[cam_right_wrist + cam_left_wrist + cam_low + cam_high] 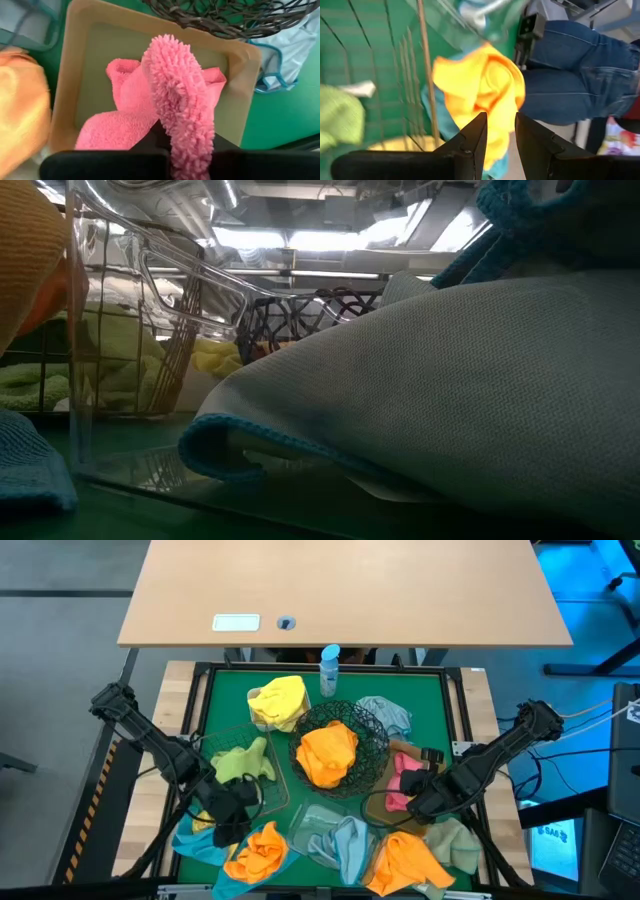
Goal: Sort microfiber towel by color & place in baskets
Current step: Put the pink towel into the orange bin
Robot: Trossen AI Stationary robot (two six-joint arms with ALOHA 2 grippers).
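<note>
My left gripper (225, 818) hangs open over the near edge of the rectangular wire basket (232, 745), which holds pale green towels (245, 760). In the left wrist view its fingers (499, 132) point at an orange towel (480, 85) lying on the mat near the table's near edge (258, 852). My right gripper (425, 790) is shut on a pink towel (180, 95) over the tan tray (90, 45). More orange towels fill the black wire bowl (327, 752), and another orange towel lies near right (405, 862). Light blue towels lie in the clear tray (335, 835). My right gripper holds the pink towel by a shaggy fold (187, 135) pinched between the two fingers, which the cloth itself mostly hides. It comes from above, slanting from the table's right. The fold stands up from the hold, while the rest of the towel (115, 130) lies in the tan tray.
A yellow towel (280, 700) sits at the far left of the green mat, and a blue-capped spray bottle (329, 670) stands at the far edge. Another light blue towel (385, 715) lies beyond the bowl. A person in jeans (570, 75) sits at the table's near edge.
</note>
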